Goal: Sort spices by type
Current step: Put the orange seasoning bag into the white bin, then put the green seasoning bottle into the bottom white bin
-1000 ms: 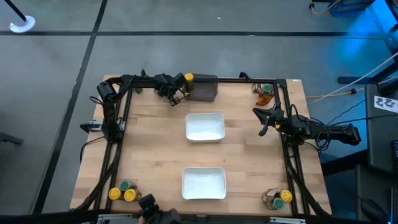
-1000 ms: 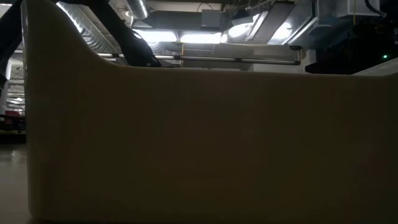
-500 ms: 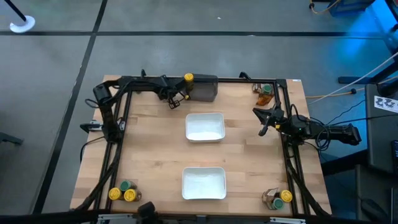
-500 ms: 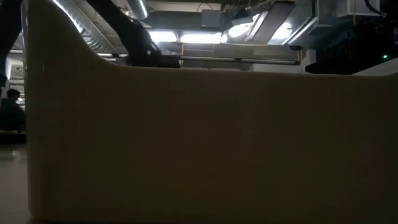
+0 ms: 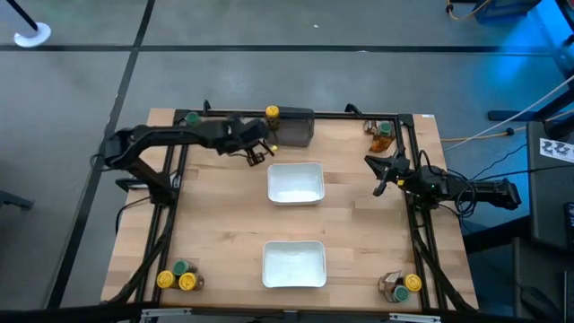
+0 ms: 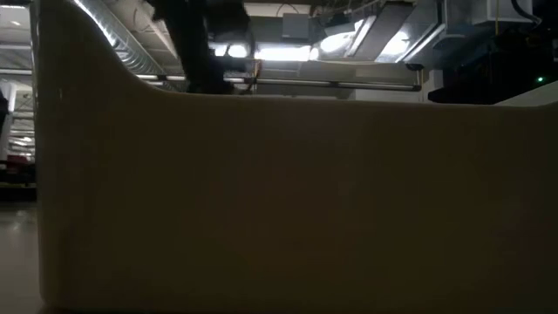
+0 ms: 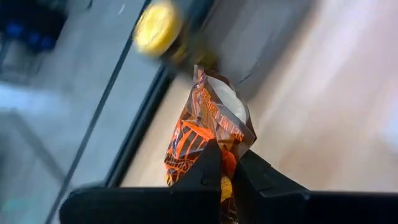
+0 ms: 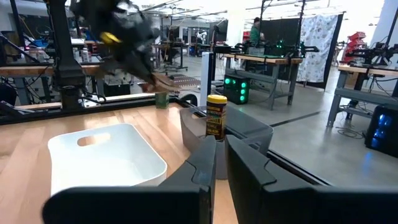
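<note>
Between the two dark fingers of the left gripper (image 7: 222, 171) an orange-brown sachet (image 7: 208, 134) is pinched at its lower end; the rest of the packet stands out beyond the fingertips, crinkled, with dark printing and a pale patch near its far end. From above, this gripper (image 5: 257, 152) hangs over the far part of the table (image 5: 215, 224), close to the black frame rail (image 5: 341, 114). Just beyond it a yellow-lid jar (image 5: 272, 112) stands on the dark grey block (image 5: 293, 128), and just beside it, toward the near side, lies the far white tray (image 5: 296, 183). Bare wood spreads between that tray and the near white tray (image 5: 293, 265), and to both sides of them.

Over the right edge of the table the right gripper (image 5: 379, 175) waits with its fingers almost shut and nothing between them; open wood separates it from the far tray.

Other spices sit in the corners: a green-lid jar with a sachet (image 5: 383, 134) at the far right, a yellow-lid jar with a green-lid jar at the near right, two yellow lids and one green (image 5: 178, 277) at the near left. The table is light wood planks on a grey floor. The low view is filled by a pale tray wall (image 6: 296, 201), with ceiling lights above it.
</note>
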`<state>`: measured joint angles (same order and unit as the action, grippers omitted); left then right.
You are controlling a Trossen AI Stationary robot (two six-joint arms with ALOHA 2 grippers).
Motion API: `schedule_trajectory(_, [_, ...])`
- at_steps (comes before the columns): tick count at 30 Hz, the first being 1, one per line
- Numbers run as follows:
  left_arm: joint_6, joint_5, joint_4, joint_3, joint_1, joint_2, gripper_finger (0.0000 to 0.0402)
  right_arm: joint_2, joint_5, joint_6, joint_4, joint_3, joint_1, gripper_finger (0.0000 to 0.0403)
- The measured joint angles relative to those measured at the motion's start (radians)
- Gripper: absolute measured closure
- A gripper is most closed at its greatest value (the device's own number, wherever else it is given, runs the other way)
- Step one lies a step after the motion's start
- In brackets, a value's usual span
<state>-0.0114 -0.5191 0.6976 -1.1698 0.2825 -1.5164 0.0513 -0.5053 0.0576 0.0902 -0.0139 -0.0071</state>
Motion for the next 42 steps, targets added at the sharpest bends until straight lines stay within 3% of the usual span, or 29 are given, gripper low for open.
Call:
schedule_trajectory(13, [0.033,0.306,-0.328,-0.001,-0.203,0.007,0.0400,0.000,0.002,-0.001,0.011,0.000,0.000,0.0366])
schedule_trajectory(22, [0.105,0.309,-0.383,-0.001,-0.283,-0.126,0.0400,0.000,0.009,-0.003,0.012,0.000,0.000,0.0366])
schedule_trajectory(34, [0.104,0.287,-0.398,0.000,-0.248,-0.227,0.0373,0.000,0.027,-0.004,0.012,0.000,0.000,0.0366])
schedule_trajectory(42, [0.118,0.287,-0.394,0.000,-0.226,-0.227,0.0294,0.000,0.027,-0.004,0.011,0.000,0.000,0.0366])
